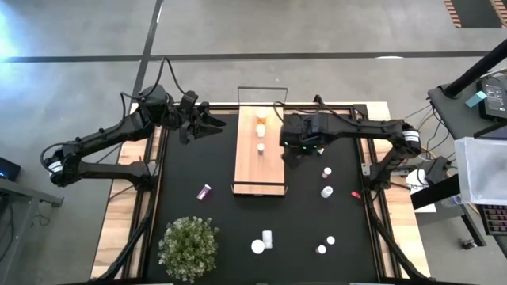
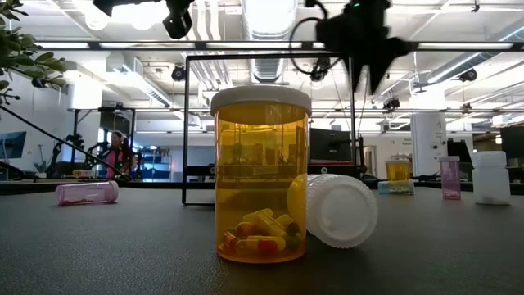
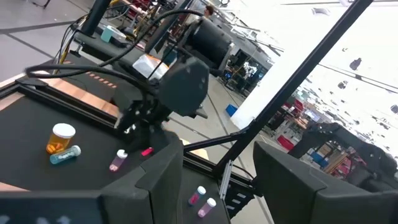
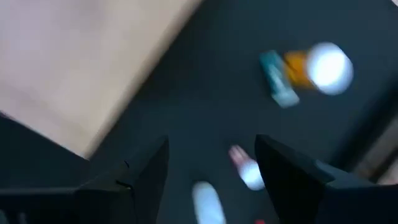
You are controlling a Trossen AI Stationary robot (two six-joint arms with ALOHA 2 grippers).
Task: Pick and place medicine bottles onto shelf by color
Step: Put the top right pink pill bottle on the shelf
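A: Start with the big things. What is on the surface (image 1: 182, 170)?

B: One black mat covers it. One long light-wood shelf (image 1: 260, 162) lies in the middle, and one leafy plant (image 1: 188, 245) sits at the near left corner.

A: And the arms?

B: Two. The left hand (image 1: 207, 123) hangs just left of the shelf's far end, its fingers parted around nothing. The right hand (image 1: 287, 152) is just right of the shelf, over the mat; its wrist view shows a clear gap between the fingers and nothing in it.

A: How many medicine bottles?

B: From above, three small ones stand in a row on the shelf (image 1: 261, 132), the farthest orange. One pink bottle (image 1: 204, 191) lies on the mat left of the shelf. Right of the shelf I count four (image 1: 326, 182), with a tiny red speck beside them. Near the front edge there are two white ones (image 1: 262, 241) touching, and two more (image 1: 325, 245) further right.

A: Does any view add something?

B: The low view shows that the big orange bottle (image 2: 262, 176) holds capsules, which the high view cannot show. The right wrist view shows an orange bottle (image 4: 314, 66) with a pale teal one lying beside it.
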